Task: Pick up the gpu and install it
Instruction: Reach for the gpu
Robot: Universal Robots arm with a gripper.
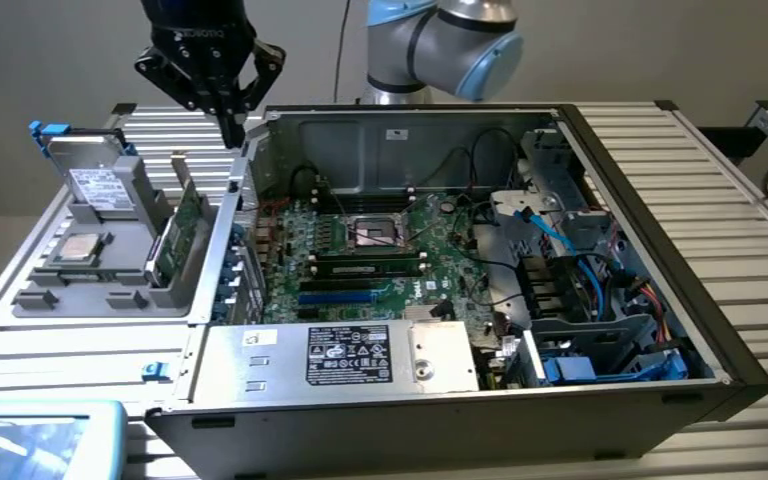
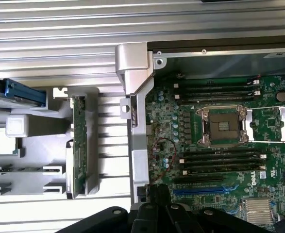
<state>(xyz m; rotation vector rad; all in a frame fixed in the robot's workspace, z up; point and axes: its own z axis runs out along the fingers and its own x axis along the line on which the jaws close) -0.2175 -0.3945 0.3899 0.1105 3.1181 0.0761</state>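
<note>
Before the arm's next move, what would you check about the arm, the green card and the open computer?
1. End effector empty: ok, shut on nothing.
2. gpu upright in gray holder: ok.
3. End effector above gpu: not ok, it hangs nearer the case wall.
4. Motherboard exposed: ok.
5. Blue slots free of cards: ok.

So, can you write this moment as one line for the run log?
gripper: shut, empty, above case wall | gpu: upright in holder, untouched | board: no gpu installed
</note>
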